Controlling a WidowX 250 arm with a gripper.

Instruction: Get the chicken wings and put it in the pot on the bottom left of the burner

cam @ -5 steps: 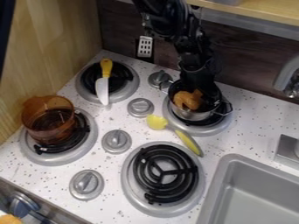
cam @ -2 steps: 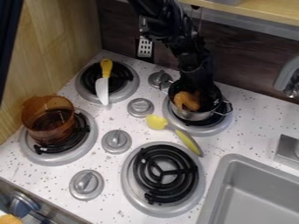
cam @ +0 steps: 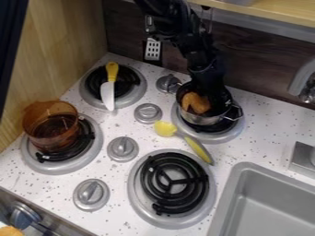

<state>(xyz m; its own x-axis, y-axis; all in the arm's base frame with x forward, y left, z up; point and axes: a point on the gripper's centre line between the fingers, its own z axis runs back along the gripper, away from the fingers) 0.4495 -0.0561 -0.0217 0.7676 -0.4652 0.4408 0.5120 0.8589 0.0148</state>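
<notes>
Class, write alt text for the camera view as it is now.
A black robot gripper reaches into a steel pot holding orange-brown chicken wings on the upper-right burner. A transparent amber pot sits on the lower-left burner, a yellow-handled knife across the upper-left one.

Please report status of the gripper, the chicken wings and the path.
Gripper down in steel pot. Chicken wings in same pot, not yet in amber pot. Yellow utensil lies beside, probably not blocking.
</notes>
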